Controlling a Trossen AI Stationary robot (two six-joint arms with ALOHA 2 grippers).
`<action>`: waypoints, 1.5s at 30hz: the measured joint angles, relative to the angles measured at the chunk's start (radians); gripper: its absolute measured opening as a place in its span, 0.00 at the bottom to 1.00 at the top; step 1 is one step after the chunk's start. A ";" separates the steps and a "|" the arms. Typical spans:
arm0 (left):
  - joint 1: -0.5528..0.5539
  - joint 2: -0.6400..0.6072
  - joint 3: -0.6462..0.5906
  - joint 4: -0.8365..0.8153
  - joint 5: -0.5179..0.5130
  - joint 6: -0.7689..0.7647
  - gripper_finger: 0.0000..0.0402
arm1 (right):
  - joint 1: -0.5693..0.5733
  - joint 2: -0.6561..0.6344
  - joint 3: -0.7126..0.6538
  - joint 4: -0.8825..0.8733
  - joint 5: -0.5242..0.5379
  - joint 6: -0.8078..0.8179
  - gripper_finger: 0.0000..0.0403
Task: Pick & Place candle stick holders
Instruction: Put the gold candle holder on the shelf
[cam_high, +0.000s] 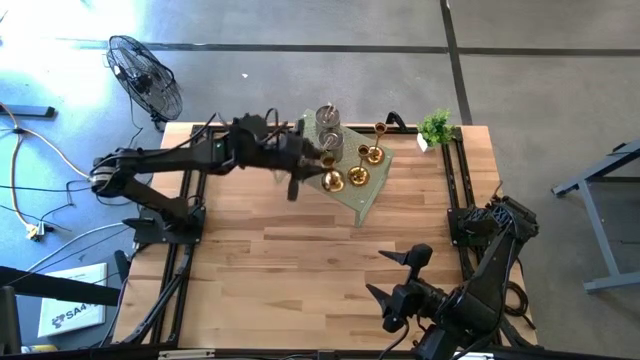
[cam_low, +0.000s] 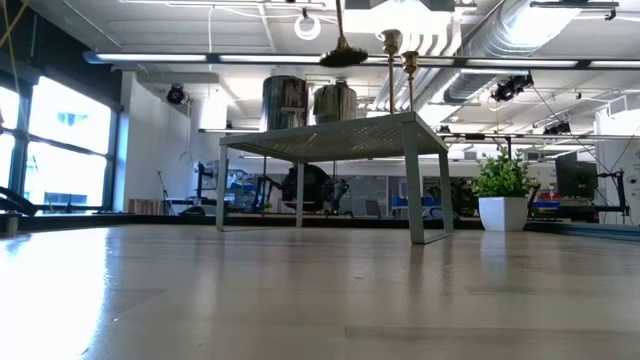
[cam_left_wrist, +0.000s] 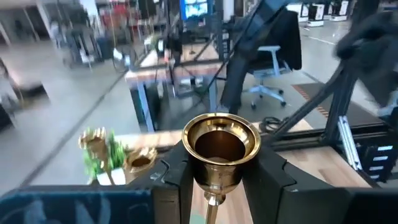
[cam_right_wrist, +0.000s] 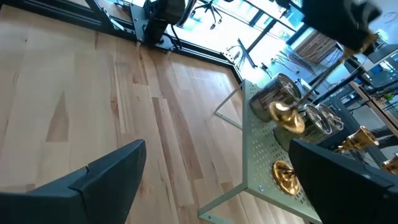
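Two dark, near-black arms built of boxy jointed links, each on a black base frame with rails along the tabletop (cam_high: 300, 260) edge. Left end effector (cam_left_wrist: 219, 177): two matte black, angular fingers (cam_left_wrist: 171, 183). Right end effector (cam_right_wrist: 211, 180): two broad, flat, dark grey fingers (cam_right_wrist: 93, 180). Black cables trail along the left arm.

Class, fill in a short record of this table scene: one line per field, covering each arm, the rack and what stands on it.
left gripper: jaws shut on a gold candle holder, above the rack
right gripper: jaws open, holding nothing, near the table's front edge
rack: pale green, perforated, at the table's far side
on rack: gold holders, two grey cups
potted plant: far right corner
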 joint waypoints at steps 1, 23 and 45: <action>0.016 0.009 0.001 -0.001 0.017 -0.015 0.24 | 0.000 0.000 0.000 0.000 0.000 0.000 0.97; 0.105 0.164 -0.002 0.051 0.136 -0.070 0.24 | 0.002 0.000 0.000 -0.004 -0.019 0.010 0.97; 0.101 0.164 -0.002 0.035 0.069 -0.054 0.63 | 0.002 0.000 0.000 -0.004 -0.017 0.017 0.97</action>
